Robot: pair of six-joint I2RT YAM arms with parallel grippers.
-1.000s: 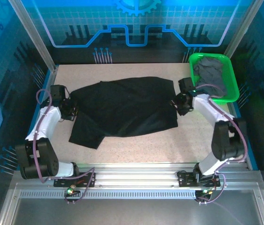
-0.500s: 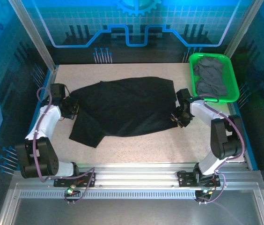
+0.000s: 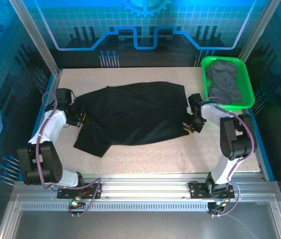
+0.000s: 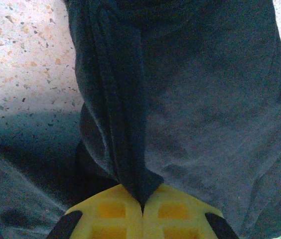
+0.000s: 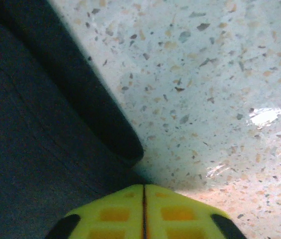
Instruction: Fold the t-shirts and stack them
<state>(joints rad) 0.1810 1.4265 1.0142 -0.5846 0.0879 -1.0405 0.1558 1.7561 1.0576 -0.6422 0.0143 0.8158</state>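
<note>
Lying spread across the middle of the counter (image 3: 150,159): black t-shirt (image 3: 130,112). Left tool (image 4: 142,206) is clamping a bunched fold at the shirt's left edge. Right tool (image 5: 144,199) is sitting at its right near corner with pads together; can't tell if cloth is caught. Grey t-shirts (image 3: 223,82) are sitting in the green basket (image 3: 245,82), far right.
</note>
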